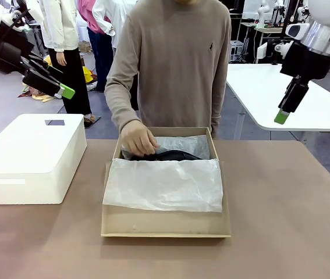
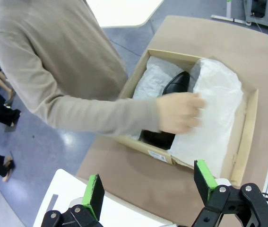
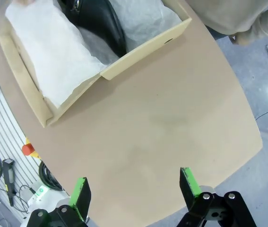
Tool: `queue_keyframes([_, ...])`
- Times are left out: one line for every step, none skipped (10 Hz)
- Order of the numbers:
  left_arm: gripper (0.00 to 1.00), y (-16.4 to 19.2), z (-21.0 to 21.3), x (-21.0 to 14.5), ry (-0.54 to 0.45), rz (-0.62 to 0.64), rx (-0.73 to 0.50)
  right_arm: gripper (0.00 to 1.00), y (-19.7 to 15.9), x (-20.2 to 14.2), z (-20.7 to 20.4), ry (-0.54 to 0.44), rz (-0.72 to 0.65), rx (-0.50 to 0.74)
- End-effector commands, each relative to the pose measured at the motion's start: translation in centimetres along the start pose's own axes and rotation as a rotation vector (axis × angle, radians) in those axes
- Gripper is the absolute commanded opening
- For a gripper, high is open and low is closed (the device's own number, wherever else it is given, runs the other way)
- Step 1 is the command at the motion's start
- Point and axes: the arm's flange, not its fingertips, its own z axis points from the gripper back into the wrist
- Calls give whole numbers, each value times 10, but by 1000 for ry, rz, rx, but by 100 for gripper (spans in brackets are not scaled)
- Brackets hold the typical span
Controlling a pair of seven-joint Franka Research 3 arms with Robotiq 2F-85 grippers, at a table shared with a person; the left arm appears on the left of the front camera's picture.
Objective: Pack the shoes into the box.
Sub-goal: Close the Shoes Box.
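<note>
The tan cardboard box point(image 1: 165, 224) sits in the middle of the table, lined with white tissue paper point(image 1: 163, 185). A glossy black shoe point(image 1: 176, 154) lies in the far half of the box, partly under the tissue; it also shows as the shoe point(image 2: 175, 84) and the shoe point(image 3: 100, 23). A person's hand point(image 1: 137, 138) moves over the tissue in the box point(image 2: 247, 137). My left gripper point(image 2: 149, 182) hangs open, high at the left, empty. My right gripper point(image 3: 133, 187) is open and empty too, raised at the right above bare table beside the box point(image 3: 30, 94).
A white lidded plastic bin point(image 1: 31, 158) stands at the table's left, close to the box. The person stands at the far edge, leaning over the box. A white table point(image 1: 293, 96) lies behind at the right. The brown tabletop point(image 1: 287, 209) right of the box is bare.
</note>
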Motion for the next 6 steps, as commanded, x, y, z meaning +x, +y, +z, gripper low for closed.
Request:
queue_keyframes([100,2,0,-1,-12,-8,-15,100,-1,2,3,15,-16,-13])
queue_keyframes([100,2,0,-1,-12,-8,-15,100,-1,2,3,15,-16,-13])
queue_keyframes([100,2,0,-1,-12,-8,-15,100,0,0,0,0,0,0])
queue_keyframes([100,2,0,-1,-12,-8,-15,100,-1,-5,-9,-39,87,38])
queue_keyframes([100,2,0,-1,-12,-8,-15,100,-3,-12,-14,-85,172,79])
queue_keyframes([100,2,0,-1,-12,-8,-15,100,-5,-20,-19,-138,263,115])
